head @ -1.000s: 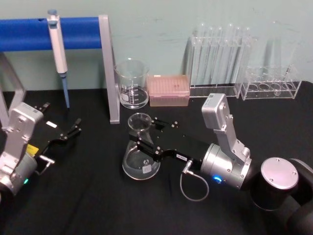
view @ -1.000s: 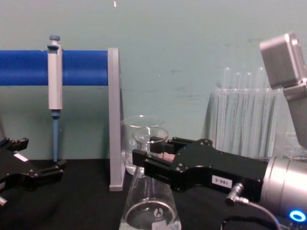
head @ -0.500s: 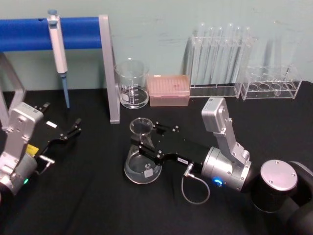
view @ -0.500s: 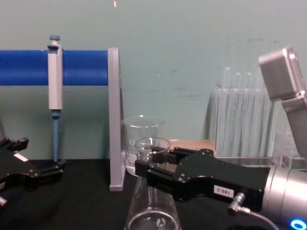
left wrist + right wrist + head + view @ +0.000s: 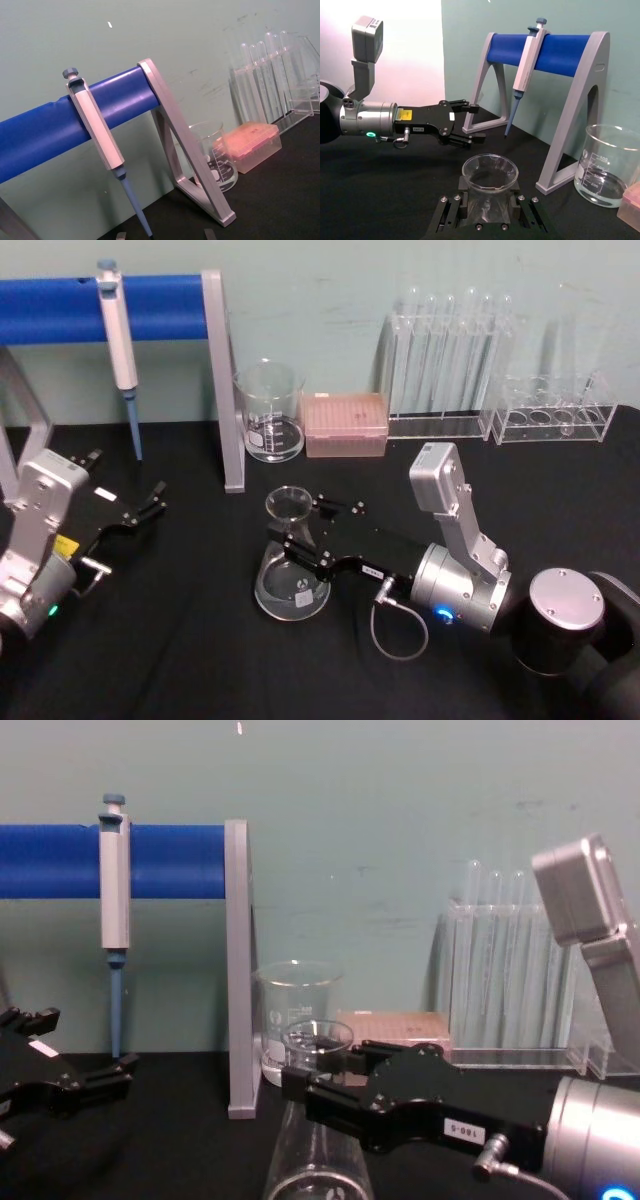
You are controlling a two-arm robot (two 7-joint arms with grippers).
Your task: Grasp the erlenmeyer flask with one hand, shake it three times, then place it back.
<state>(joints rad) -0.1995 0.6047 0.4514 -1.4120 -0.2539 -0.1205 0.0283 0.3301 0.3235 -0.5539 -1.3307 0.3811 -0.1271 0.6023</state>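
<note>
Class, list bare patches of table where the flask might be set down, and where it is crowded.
Bare table: between the left gripper and the flask held by the right gripper, and before the racks. Crowded along the back: beaker, tip box, pipette stand.

Right arm reaches in from my right, forearm low and near level over the bench (image 5: pixel 200 640), silver wrist (image 5: pixel 455 590) behind the black right hand (image 5: pixel 298 527). Its two fingers sit either side of the erlenmeyer flask (image 5: pixel 290 588) neck, pressed against the glass. Left arm parked at my left. The left hand (image 5: pixel 150 503) is low, pointing inward, its fingers spread apart and gripping nothing.
</note>
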